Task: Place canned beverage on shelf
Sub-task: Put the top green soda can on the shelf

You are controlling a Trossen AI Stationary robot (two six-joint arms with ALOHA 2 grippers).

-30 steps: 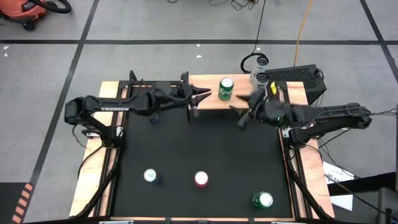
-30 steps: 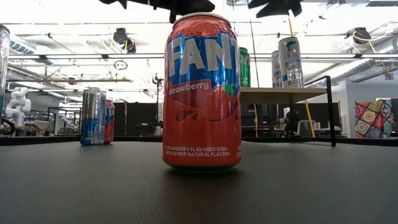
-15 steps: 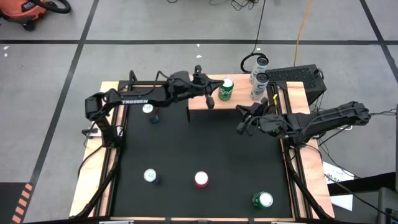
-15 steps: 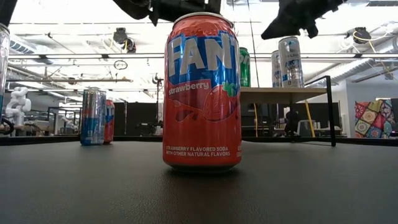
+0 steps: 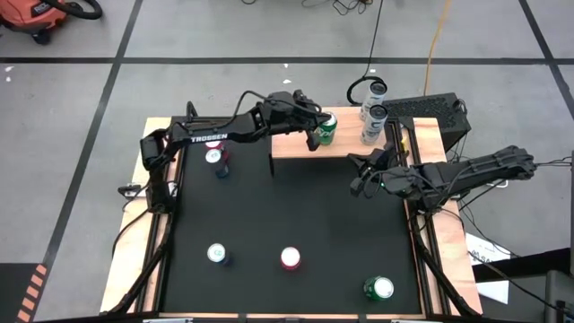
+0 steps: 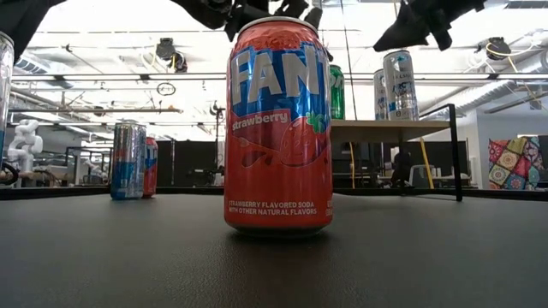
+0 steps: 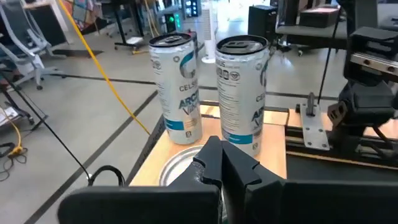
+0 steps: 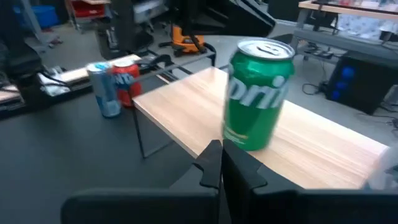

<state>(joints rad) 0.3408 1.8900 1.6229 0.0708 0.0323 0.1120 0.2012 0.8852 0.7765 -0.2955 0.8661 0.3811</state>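
Note:
A green canned beverage (image 5: 325,128) stands upright on the shelf (image 5: 296,146), a light wooden plank on thin black legs at the table's far edge. Two tall white cans (image 5: 373,100) stand on the shelf's right end. My left gripper (image 5: 311,133) is shut and reaches in from the left. In the left wrist view its fingertips (image 7: 221,163) sit just over the silver top (image 7: 177,169) of the green can. My right gripper (image 5: 354,174) is shut and hovers in front of the shelf's right part, facing the green can (image 8: 258,93). My left gripper's shut fingertips stand at the near rim of the green can's top (image 7: 186,163), coming level from the table's left. I cannot tell whether they touch it. The can stands upright on the shelf.
A red strawberry soda can (image 5: 290,258) stands near the front, with a pale can (image 5: 215,254) to its left and a green one (image 5: 378,288) at the front right. A blue and a red can (image 5: 213,158) stand left of the shelf. Black mat lies between.
My left gripper has travelled along the far edge toward the table's right, up to the green can. My right gripper has shut and drawn back a little toward the right edge. The green can has stayed in place.

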